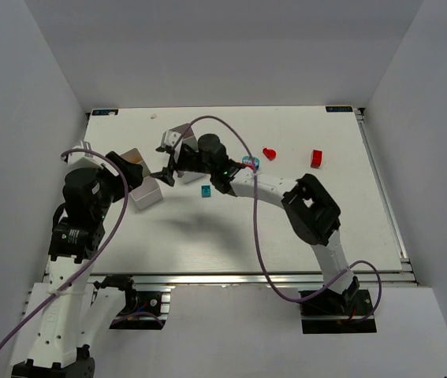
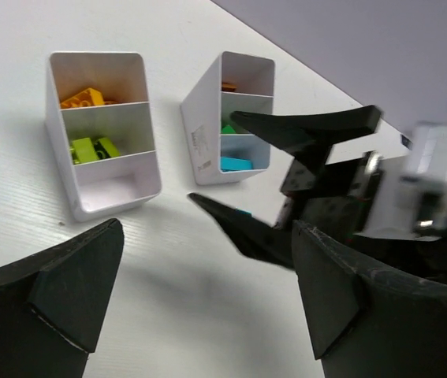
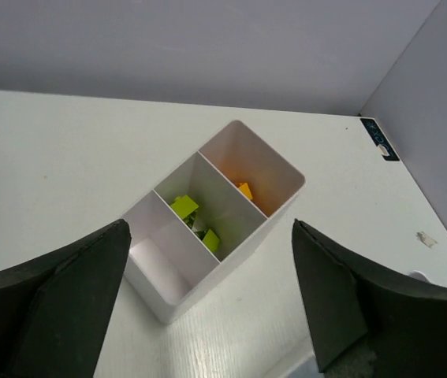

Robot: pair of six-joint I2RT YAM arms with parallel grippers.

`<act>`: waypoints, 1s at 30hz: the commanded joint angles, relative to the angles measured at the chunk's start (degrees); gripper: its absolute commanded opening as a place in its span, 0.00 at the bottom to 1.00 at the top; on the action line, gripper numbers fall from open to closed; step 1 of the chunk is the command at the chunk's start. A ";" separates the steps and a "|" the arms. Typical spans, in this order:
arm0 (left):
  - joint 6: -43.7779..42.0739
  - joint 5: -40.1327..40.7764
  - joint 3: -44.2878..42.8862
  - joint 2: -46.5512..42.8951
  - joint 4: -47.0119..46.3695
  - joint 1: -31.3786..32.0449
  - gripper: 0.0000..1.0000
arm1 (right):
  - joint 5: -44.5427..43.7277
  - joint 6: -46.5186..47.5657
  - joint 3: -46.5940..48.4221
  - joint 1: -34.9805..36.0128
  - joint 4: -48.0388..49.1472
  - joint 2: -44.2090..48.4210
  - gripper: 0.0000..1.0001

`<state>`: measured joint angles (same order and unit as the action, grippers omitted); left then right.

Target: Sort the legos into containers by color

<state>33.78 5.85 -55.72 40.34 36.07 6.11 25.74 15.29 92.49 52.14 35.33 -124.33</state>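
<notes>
Two white containers stand left of the table's middle. One container (image 2: 101, 189) (image 3: 231, 260) (image 1: 146, 194) holds yellow legos (image 2: 81, 98) in its far compartment and lime legos (image 2: 93, 148) (image 3: 185, 208) in the middle one. Its near one shows nothing inside. The other container (image 2: 199, 134) (image 1: 182, 146) holds a green brick (image 2: 229, 128) and a teal brick (image 2: 235, 164). My right gripper (image 3: 207, 268) (image 1: 168, 171) hangs open and empty between the two containers. My left gripper (image 2: 207, 299) (image 1: 132, 172) is open and empty over bare table beside the first container.
Loose on the table are a teal brick (image 1: 205, 191), a round multicoloured piece (image 1: 251, 164) and two red bricks (image 1: 269, 153) (image 1: 316, 158), all right of the containers. The right arm (image 1: 270, 189) stretches across the middle. Grey walls enclose the table.
</notes>
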 commanded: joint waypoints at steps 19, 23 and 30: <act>4.01 -13.51 1.42 16.33 -7.87 8.70 0.63 | 14.25 -1.93 -12.24 -26.73 -38.48 28.52 0.59; 5.32 -4.46 -0.87 23.46 -5.58 18.49 0.71 | 14.87 -0.17 -14.79 -31.73 -43.41 31.16 0.62; 7.44 7.15 -6.93 37.34 -1.18 29.74 0.75 | 15.13 -0.96 -21.20 -36.40 -44.30 34.77 0.63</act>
<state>39.79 5.45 -58.65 73.89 32.23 33.04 39.46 14.06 72.93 16.38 -7.05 -92.01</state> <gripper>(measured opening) 0.750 0.627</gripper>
